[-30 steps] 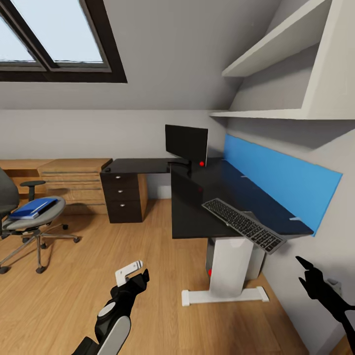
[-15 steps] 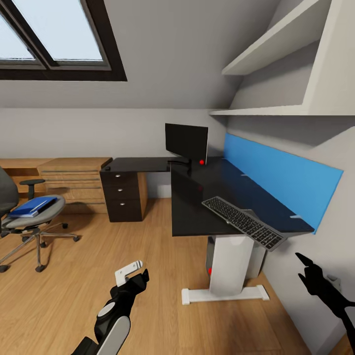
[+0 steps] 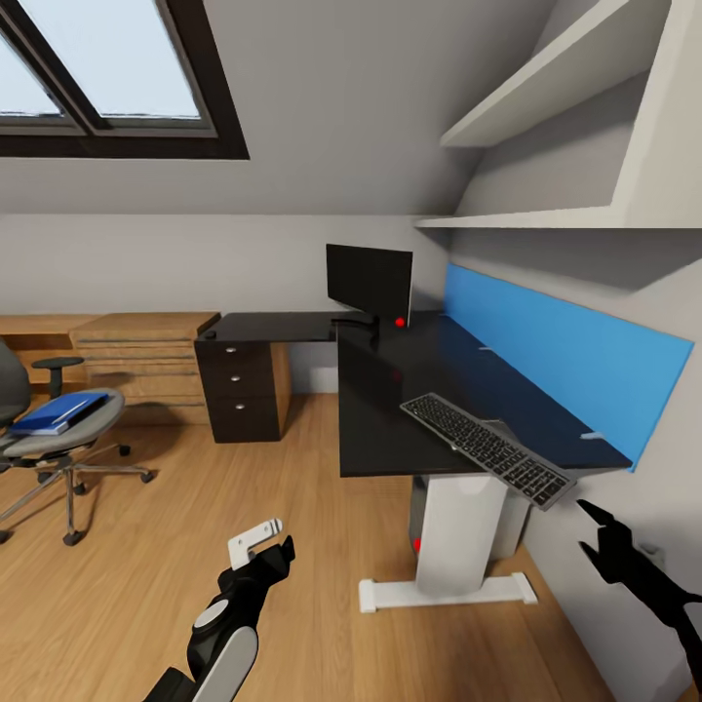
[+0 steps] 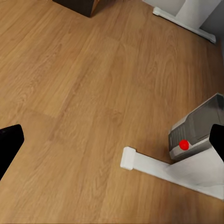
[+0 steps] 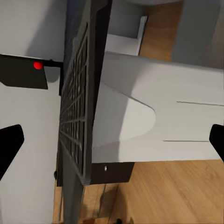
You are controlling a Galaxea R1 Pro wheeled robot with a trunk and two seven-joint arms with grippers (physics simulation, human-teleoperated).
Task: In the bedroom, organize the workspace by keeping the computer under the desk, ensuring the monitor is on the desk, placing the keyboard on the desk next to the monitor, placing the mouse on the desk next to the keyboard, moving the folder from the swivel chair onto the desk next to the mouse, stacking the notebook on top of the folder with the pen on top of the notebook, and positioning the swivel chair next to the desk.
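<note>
Right on the black desk (image 3: 429, 385) lies the keyboard (image 3: 486, 446), angled, its near end jutting past the desk's front right corner. The monitor (image 3: 369, 281) stands at the far end. Under the desk, behind the white leg (image 3: 450, 546), the computer (image 4: 196, 128) is mostly hidden. Far left, the swivel chair (image 3: 49, 439) carries the blue folder (image 3: 57, 411); its backrest is cut off. A blue panel (image 3: 556, 351) lines the right wall, shelves (image 3: 546, 107) above, a skylight (image 3: 97, 68) over a wood floor (image 3: 146, 585). The left gripper (image 3: 265, 549) hangs low with fingers apart; the right gripper (image 3: 600, 531), near the keyboard, is spread too.
</note>
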